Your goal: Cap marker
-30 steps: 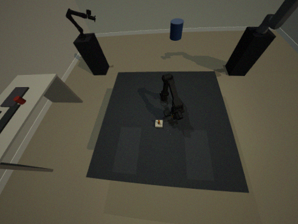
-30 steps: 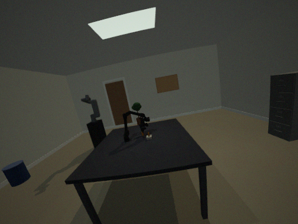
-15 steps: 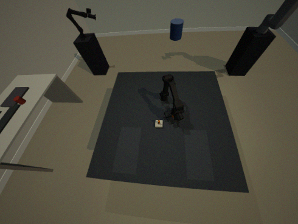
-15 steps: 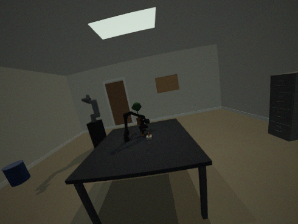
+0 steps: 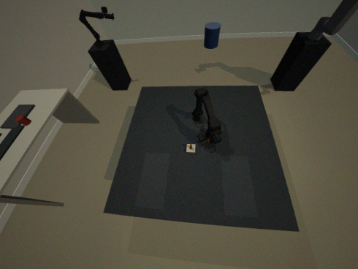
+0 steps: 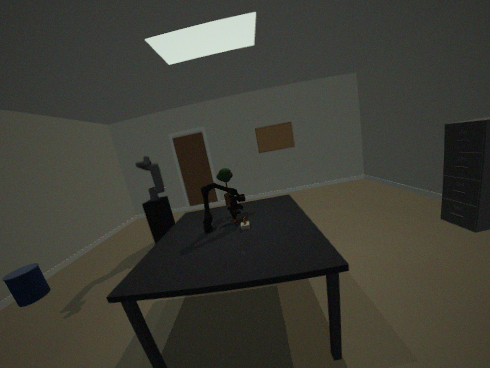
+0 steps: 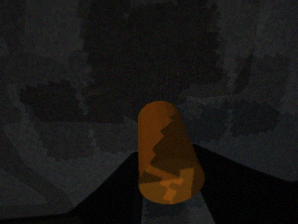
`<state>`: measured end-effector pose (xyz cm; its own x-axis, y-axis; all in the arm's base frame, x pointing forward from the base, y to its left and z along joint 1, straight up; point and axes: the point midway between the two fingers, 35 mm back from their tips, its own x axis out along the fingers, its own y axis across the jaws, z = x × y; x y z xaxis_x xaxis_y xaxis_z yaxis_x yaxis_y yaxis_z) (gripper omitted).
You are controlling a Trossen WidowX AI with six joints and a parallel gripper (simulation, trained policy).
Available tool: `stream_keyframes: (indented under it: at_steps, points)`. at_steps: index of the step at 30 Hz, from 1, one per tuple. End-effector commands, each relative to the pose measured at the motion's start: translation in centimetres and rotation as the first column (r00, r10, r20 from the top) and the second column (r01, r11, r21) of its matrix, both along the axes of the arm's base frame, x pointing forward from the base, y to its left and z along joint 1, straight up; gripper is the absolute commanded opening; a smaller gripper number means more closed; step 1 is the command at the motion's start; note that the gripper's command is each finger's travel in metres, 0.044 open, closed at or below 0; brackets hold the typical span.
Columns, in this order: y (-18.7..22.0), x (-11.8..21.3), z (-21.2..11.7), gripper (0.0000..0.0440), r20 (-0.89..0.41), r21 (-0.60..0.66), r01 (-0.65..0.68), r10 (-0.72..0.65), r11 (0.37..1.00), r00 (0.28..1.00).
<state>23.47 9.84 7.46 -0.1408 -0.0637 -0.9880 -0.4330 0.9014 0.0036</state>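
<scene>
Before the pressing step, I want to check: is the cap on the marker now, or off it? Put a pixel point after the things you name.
Off: the orange cap (image 5: 208, 140) (image 7: 167, 150) sits between the fingers, beside the holder block (image 5: 191, 150) (image 6: 245, 227).
</scene>
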Motion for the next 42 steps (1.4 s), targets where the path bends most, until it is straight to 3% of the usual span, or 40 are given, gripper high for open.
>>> stream_keyframes:
  at_steps: [1, 20, 42]
  points:
    - [-0.1, 0.8, 1.2, 0.0043, 0.039, 0.005, -0.005, 0.004, 1.0, 0.999]
    - [-2.4, 4.8, 6.6, 0.0024, 0.149, 0.053, 0.068, -0.075, 0.996, 0.986]
    - [-7.8, 8.3, 9.5, 0.0006, 0.163, 0.055, 0.206, -0.212, 0.977, 0.964]
